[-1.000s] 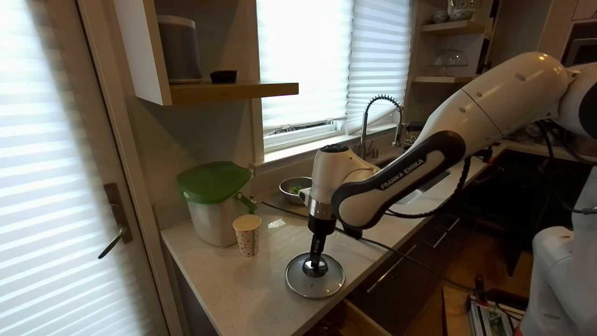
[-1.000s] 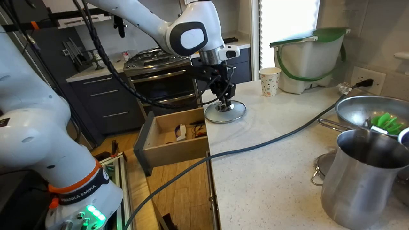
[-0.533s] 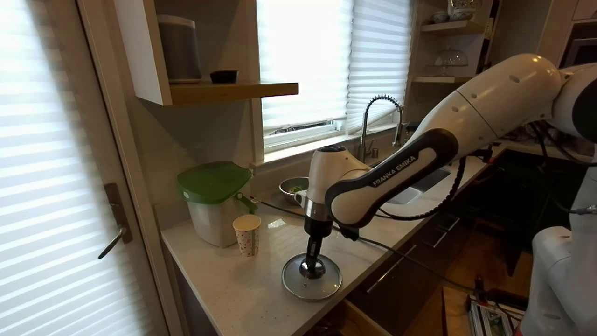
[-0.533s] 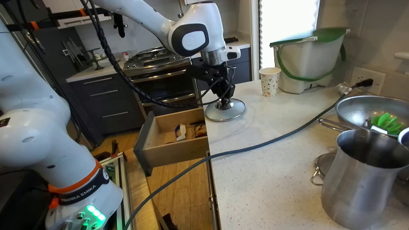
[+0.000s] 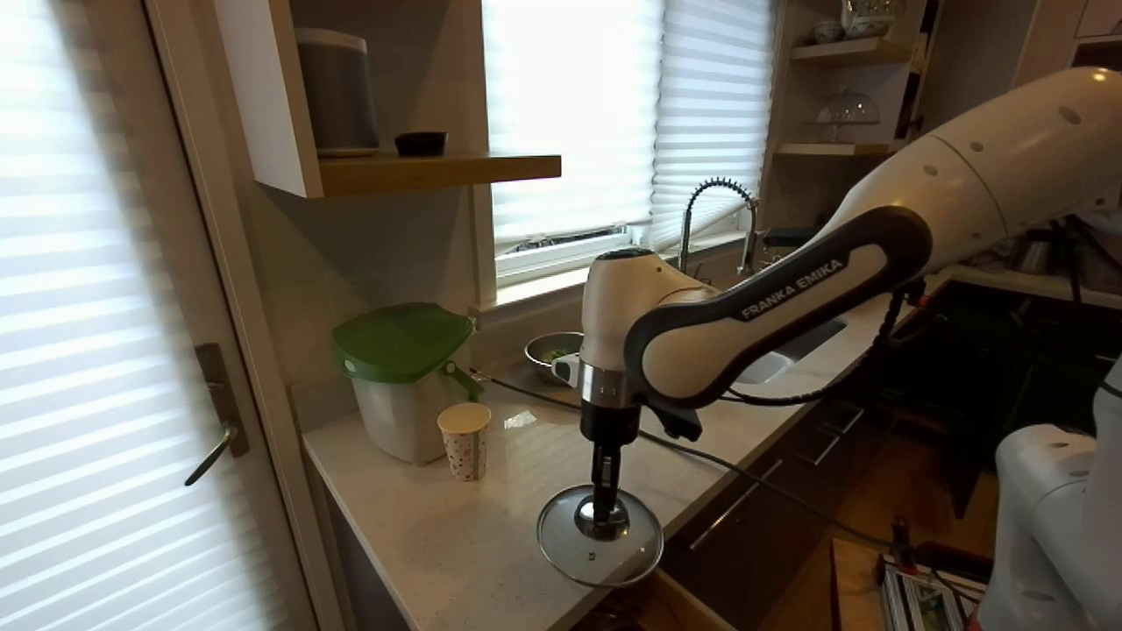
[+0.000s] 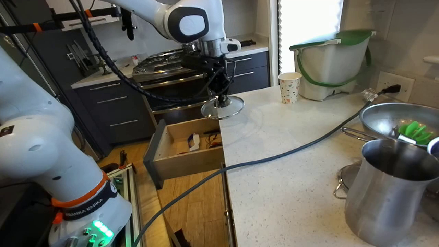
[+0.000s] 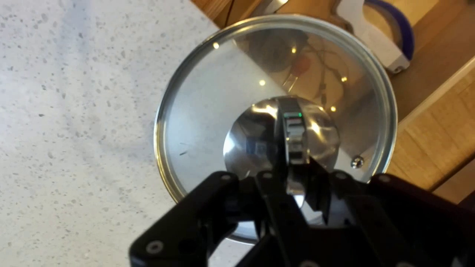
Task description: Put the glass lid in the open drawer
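Here the hand [image 5: 605, 514] holds the glass lid [image 7: 259, 122] partly over the drawer [image 6: 190, 166].

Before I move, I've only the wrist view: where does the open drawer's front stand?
Observer: In an exterior view, the dark front panel of the open drawer stands farther from the counter than the glass lid.
Operator: Anything on that counter outside my picture?
Observer: In both exterior views, a speckled paper cup stands upright beside a green-lidded white container.
Operator: Any cable about?
Observer: Yes, a dark cable crosses the counter and runs off its edge in both exterior views.
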`<state>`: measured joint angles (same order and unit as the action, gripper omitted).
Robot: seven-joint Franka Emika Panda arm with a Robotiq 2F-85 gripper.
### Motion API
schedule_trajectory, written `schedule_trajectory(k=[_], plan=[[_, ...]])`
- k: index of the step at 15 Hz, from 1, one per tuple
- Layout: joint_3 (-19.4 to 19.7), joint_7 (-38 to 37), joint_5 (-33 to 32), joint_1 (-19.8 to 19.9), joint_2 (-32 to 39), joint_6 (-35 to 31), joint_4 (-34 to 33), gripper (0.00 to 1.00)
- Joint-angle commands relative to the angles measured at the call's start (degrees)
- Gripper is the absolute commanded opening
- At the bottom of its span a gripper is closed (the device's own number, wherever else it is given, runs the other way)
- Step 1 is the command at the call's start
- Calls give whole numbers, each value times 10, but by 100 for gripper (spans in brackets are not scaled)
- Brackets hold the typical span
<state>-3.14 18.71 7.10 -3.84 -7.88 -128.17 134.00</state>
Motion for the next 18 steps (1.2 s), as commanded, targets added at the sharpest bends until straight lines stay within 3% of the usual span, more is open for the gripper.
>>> schedule_trajectory(k=[1, 5, 9, 13, 18], plan=[[-10, 30, 20, -32, -65, 54, 37, 2], [-27, 56, 28, -72, -80, 85, 65, 2], [-42, 64, 22, -99, -70, 71, 101, 2], [-47, 79, 11, -104, -29, 16, 122, 2], [-47, 100, 9, -96, 39, -109, 144, 2]])
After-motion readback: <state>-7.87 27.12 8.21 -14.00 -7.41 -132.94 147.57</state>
